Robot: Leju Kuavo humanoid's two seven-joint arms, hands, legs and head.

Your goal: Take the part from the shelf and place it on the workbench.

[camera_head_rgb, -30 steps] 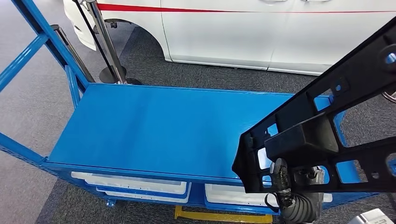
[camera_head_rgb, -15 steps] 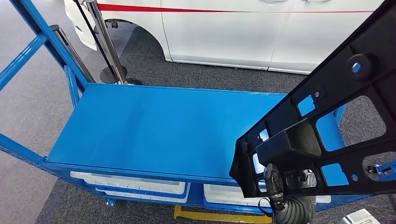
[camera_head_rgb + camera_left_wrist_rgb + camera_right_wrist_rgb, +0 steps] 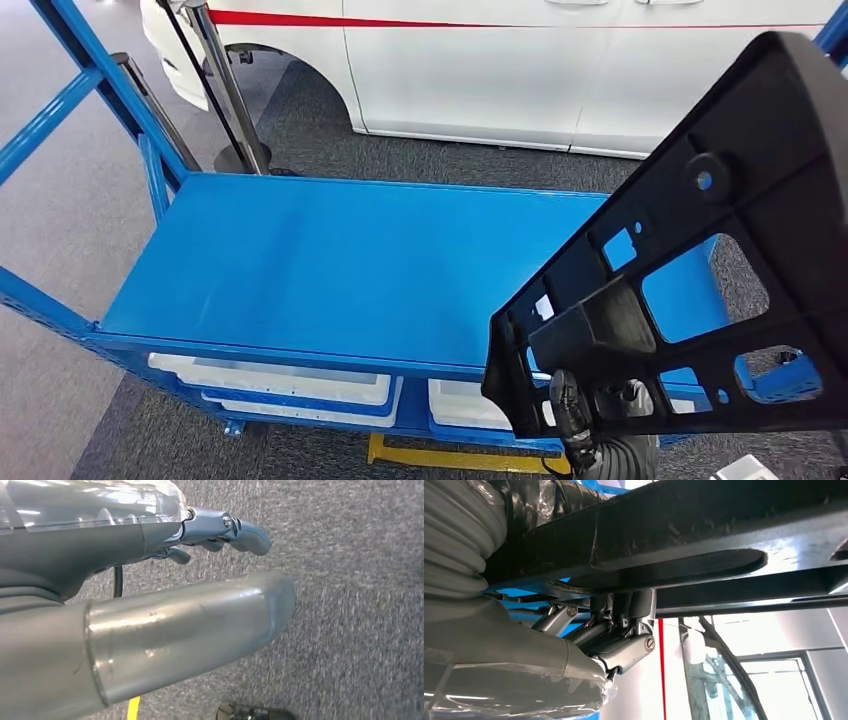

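I see the blue workbench [image 3: 340, 270] top bare from 9 to 12 o'clock. The black part [image 3: 700, 290] in my right hand [image 3: 600, 440] overhangs its 3 o'clock end. Blue uprights [image 3: 110, 95] stand at 10 o'clock, stanchions [image 3: 225, 85] and a white car [image 3: 520, 70] behind at 12.

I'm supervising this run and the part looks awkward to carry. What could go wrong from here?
1. The right hand grips the big black part near one end only; most of it juts up and away, so it could twist or slip in the grip.
2. The part blocks much of the head view over the blue table, so its placing may be misjudged.
3. Its far end could swing toward the white car behind.
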